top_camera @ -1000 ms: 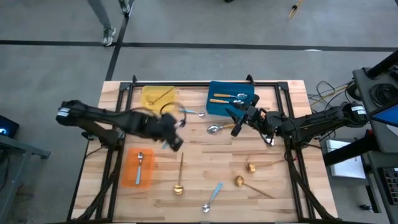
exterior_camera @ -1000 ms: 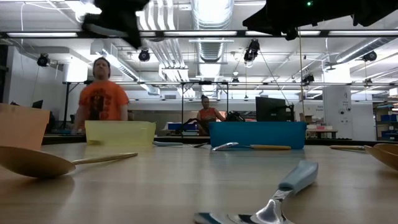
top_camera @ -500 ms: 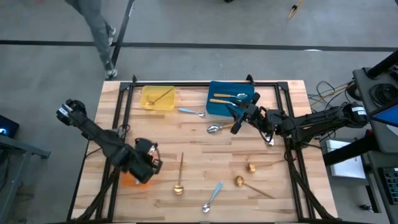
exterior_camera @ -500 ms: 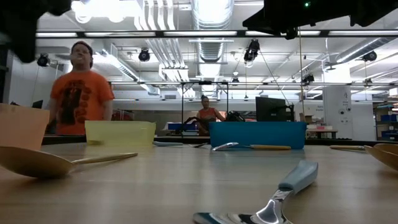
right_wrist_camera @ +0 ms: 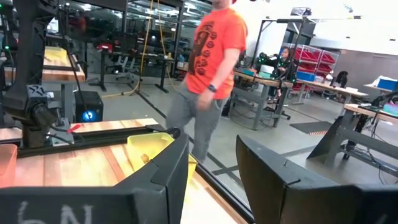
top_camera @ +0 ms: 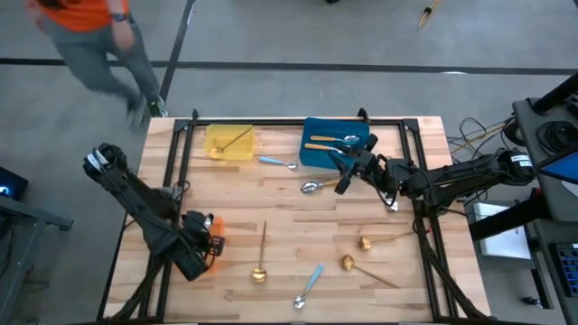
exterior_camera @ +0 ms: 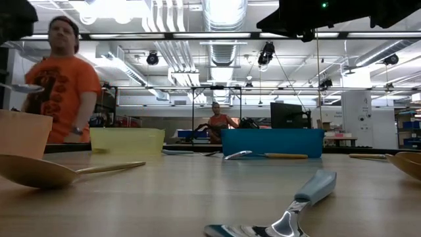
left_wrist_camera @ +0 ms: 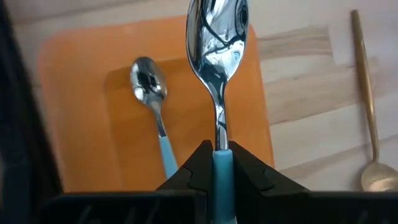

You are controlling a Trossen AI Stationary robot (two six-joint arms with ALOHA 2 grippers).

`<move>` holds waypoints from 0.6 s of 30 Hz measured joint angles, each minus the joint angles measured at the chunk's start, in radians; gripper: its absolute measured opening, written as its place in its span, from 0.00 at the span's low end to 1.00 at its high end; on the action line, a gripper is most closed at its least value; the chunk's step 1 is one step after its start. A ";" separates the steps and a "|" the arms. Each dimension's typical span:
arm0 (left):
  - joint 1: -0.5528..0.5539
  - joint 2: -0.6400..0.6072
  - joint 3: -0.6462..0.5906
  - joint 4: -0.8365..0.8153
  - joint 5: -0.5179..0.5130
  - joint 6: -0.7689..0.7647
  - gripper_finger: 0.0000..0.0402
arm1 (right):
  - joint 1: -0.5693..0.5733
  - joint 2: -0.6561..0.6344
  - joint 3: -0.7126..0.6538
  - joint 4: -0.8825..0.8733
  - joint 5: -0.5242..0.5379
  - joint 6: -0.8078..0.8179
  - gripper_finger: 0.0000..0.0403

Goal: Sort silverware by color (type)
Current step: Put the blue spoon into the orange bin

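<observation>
while the left claw [left_wrist_camera: 217, 165] hangs over the orange tray [left_wrist_camera: 74, 81] at the near left of the counter [top_camera: 289, 208], it pinches a blue-handled spoon [left_wrist_camera: 217, 56] by the handle, bowl pointing out above the tray. a second blue-handled spoon [left_wrist_camera: 152, 99] already lies inside that tray. just right of the tray a gold spoon [top_camera: 261, 251] lies on the wood, and another blue-handled spoon [top_camera: 309, 283] sits at the near edge. two more gold spoons [top_camera: 366, 242] lie near together on the near right. over at the far side, the yellow tray [top_camera: 228, 142] has a gold spoon in it, and the blue tray [top_camera: 332, 144] holds orange-handled spoons. a blue-handled spoon [top_camera: 276, 162] lies between those two trays, on the wood. the right claw [top_camera: 348, 176] hovers just near of the blue tray with its fingers [right_wrist_camera: 168, 168] spread and nothing between them, above an orange-handled spoon [top_camera: 318, 186] on the counter. a person in an orange shirt [right_wrist_camera: 214, 43] is walking past the far left corner.
</observation>
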 joint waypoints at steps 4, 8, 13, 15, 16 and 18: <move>-0.002 0.000 -0.056 0.069 0.000 -0.001 0.04 | 0.000 0.000 0.000 0.000 0.000 0.008 0.32; -0.002 0.000 -0.110 0.121 0.000 -0.010 0.06 | 0.000 0.000 0.000 0.000 0.000 0.007 0.32; -0.001 0.000 -0.156 0.200 0.000 -0.013 0.05 | 0.000 0.000 0.000 0.000 0.000 -0.003 0.31; -0.001 0.000 -0.164 0.217 0.000 -0.013 0.04 | 0.000 0.000 0.000 0.000 0.000 -0.003 0.31; -0.001 0.000 -0.166 0.219 0.000 -0.013 0.04 | 0.000 0.000 0.000 0.000 0.000 -0.003 0.31; -0.001 0.000 -0.170 0.220 0.000 -0.014 0.05 | 0.000 0.000 0.000 0.000 0.000 -0.003 0.32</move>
